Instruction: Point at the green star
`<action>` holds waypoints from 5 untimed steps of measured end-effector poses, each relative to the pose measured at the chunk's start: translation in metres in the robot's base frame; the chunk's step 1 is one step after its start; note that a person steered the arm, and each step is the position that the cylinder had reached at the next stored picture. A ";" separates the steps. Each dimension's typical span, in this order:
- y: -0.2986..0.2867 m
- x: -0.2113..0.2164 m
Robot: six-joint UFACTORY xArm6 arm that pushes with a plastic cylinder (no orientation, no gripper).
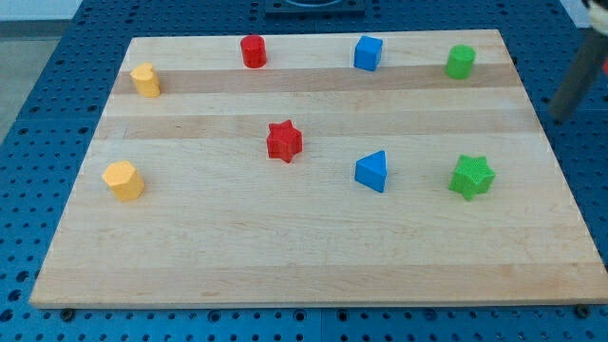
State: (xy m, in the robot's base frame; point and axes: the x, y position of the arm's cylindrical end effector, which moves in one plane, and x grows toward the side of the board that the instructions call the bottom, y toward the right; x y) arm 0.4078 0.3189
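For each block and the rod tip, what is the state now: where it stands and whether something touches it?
green star: right side, untouched
green cylinder: top right, free
blue cube: top, free
blue triangle: left of star, apart
red cylinder: top, free
red star: centre, free
two yellow blocks: left, free
my tip: off board's right edge, blurred

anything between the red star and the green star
Yes: in the camera view the blue triangular block sits between the red star block and the green star block.
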 end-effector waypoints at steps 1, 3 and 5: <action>0.000 0.003; -0.020 0.075; -0.032 0.067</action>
State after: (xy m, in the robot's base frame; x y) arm 0.4747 0.2873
